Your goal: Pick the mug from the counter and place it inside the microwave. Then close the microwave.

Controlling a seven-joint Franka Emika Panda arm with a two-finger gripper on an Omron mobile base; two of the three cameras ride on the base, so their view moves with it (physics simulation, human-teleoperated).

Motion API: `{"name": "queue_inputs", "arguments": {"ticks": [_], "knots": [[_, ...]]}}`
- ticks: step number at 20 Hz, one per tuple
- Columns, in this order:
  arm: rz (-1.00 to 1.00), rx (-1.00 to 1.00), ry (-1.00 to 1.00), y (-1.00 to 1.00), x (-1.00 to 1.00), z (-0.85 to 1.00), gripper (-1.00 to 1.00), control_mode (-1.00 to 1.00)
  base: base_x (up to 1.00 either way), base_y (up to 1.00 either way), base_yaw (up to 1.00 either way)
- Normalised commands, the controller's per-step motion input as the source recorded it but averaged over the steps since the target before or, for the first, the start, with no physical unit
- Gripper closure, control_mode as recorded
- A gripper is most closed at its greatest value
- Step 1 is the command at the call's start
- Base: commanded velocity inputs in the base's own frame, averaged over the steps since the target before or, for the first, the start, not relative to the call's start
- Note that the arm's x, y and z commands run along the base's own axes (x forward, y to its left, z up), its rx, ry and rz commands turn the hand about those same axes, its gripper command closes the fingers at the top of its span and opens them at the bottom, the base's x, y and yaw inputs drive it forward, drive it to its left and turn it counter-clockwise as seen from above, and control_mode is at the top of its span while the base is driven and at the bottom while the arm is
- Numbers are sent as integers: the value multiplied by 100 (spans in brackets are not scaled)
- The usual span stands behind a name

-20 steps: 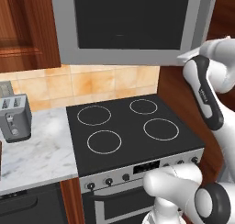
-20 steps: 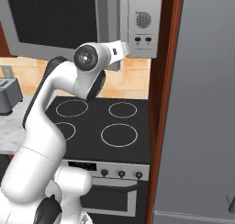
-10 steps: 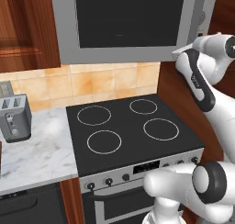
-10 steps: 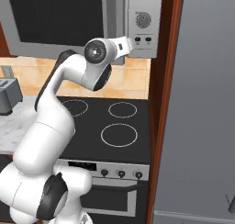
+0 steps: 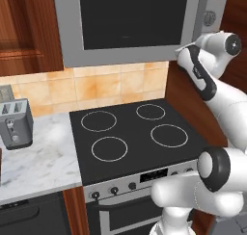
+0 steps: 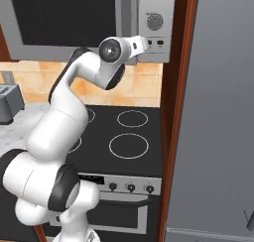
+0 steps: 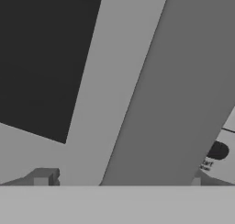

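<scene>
The microwave [image 5: 130,24] hangs above the black stovetop [image 5: 132,135], its dark glass door [image 5: 128,15] almost flat against the body — still slightly ajar, as far as both base views show. In the left base view the arm's hand reaches up at about 2 o'clock, pressed close to the lower right corner of the door beside the control panel [image 5: 212,10]. In the right base view the same hand sits at roughly 12 o'clock, its white wrist end just under the dial [image 6: 155,21] and touching or nearly touching the panel's lower edge.

In the hand view the long grey bar handle [image 7: 183,85] runs diagonally from 1 o'clock down to 6 o'clock, with the silver door frame [image 7: 117,81] to its left and dark glass [image 7: 43,53] at 10 o'clock. The gripper [image 7: 118,181] shows two small finger tips [image 7: 42,178] low in that view, set well apart with the handle's lower end between them — so the jaws stand open, not clamped on anything.

The marbled counter [image 5: 38,164] lies at 8 o'clock in the left base view, carrying a silver toaster [image 5: 16,122] near the tiled backsplash [image 5: 96,87]. The mug cannot be made out; I cannot tell where it is.
</scene>
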Motion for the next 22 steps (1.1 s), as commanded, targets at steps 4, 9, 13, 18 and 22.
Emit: {"name": "queue_inputs", "arguments": {"ticks": [4, 9, 13, 18, 22], "knots": [[0, 0, -3, 0, 55, -1, -100, -100, 0, 0, 0], [0, 0, -3, 0, 58, -6, -100, -100, 0, 0, 0], [0, -1, -3, 0, 67, -13, -100, -100, 0, 0, 0], [0, -1, -2, 0, 66, -11, -100, -100, 0, 0, 0], [0, 0, 0, 0, 36, 0, -100, -100, 0, 0, 0]]}}
